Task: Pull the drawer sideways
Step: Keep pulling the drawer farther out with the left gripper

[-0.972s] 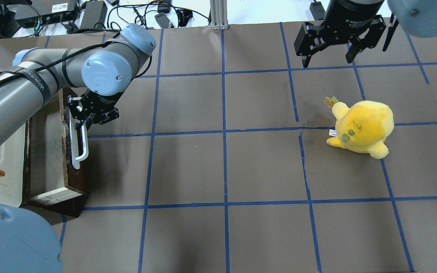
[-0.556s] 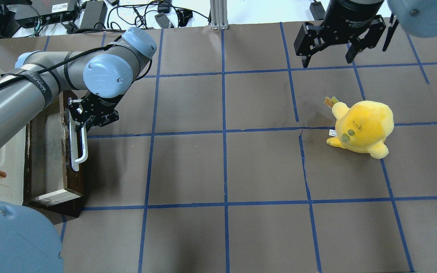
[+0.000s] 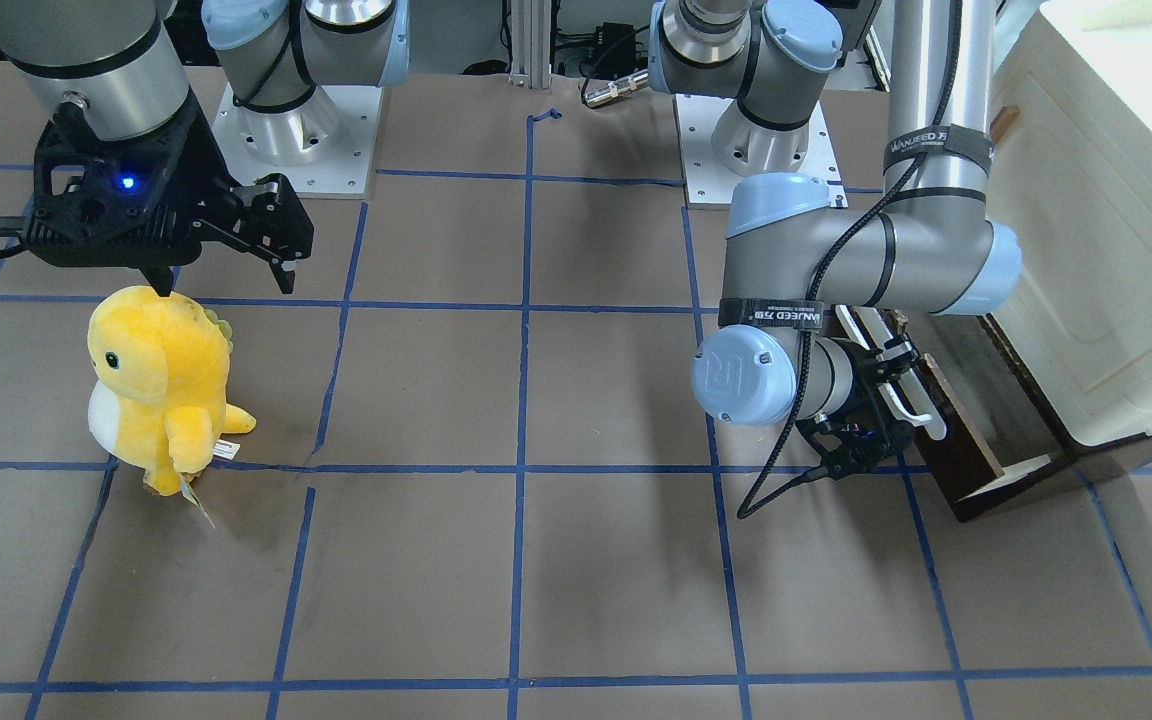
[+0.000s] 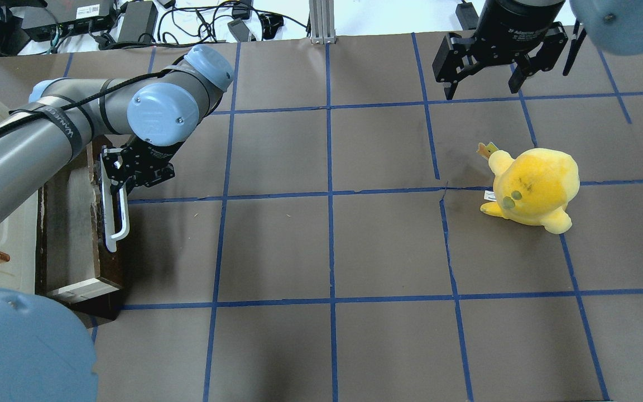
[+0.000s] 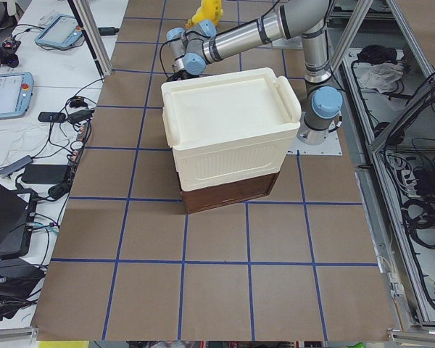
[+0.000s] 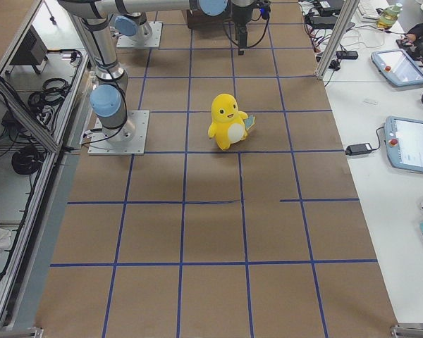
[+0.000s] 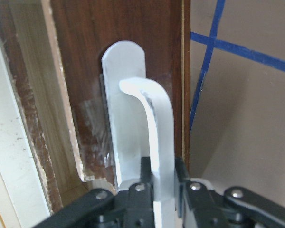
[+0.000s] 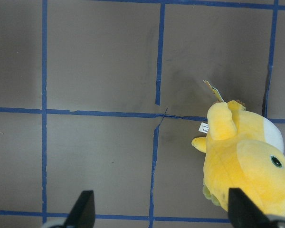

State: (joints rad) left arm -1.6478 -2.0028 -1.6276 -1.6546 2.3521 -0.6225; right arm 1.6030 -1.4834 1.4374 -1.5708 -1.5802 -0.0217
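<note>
My left gripper (image 4: pixel 114 183) is clamped on the white bar handle (image 4: pixel 123 220) of the dark brown drawer (image 4: pixel 73 234), which sticks partway out of the cream cabinet (image 5: pixel 228 130) on my left. My right gripper (image 4: pixel 481 92) hangs spread wide near the yellow plush (image 4: pixel 533 187).
</note>
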